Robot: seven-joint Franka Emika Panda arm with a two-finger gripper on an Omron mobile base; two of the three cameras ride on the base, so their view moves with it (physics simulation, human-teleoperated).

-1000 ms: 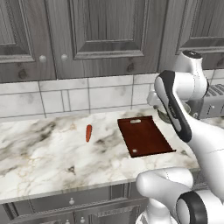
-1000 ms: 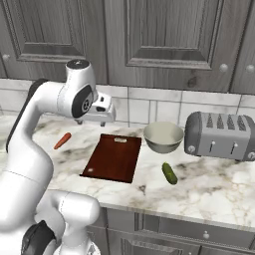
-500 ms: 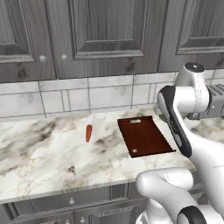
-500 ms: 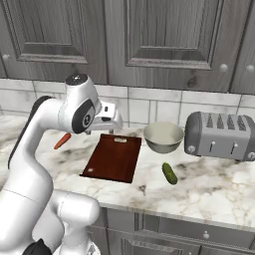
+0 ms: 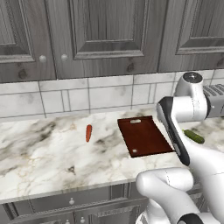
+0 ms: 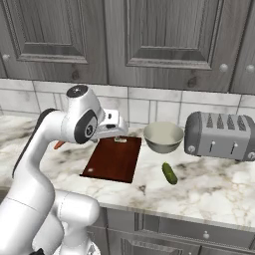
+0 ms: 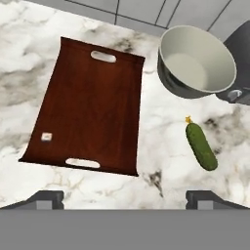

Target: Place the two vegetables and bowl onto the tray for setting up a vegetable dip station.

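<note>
Nothing's on the tray (image 7: 90, 107) yet, so drop your wide-apart, empty end effector (image 7: 124, 199) onto the cucumber (image 7: 201, 146) beside it.

Colours below my end effector: reddish-brown, green, grey-beige, over veined marble.

The flat rectangular dark reddish-brown tray (image 7: 88, 107) carries one tiny pale square near a corner. The small cucumber-like vegetable (image 7: 201, 145) is dark green with a yellowish tip. The round bowl (image 7: 197, 62) is grey-beige outside, greenish-cream inside. The slim carrot-like vegetable (image 5: 89, 132) is orange-red. My tabletop (image 7: 161, 141) is white marble with grey and tan veins. The boxy metal toaster (image 6: 220, 135) is grey, the wall tiles (image 5: 78, 98) pale, the wood-grain cabinet doors (image 6: 169, 35) dark grey.
</note>
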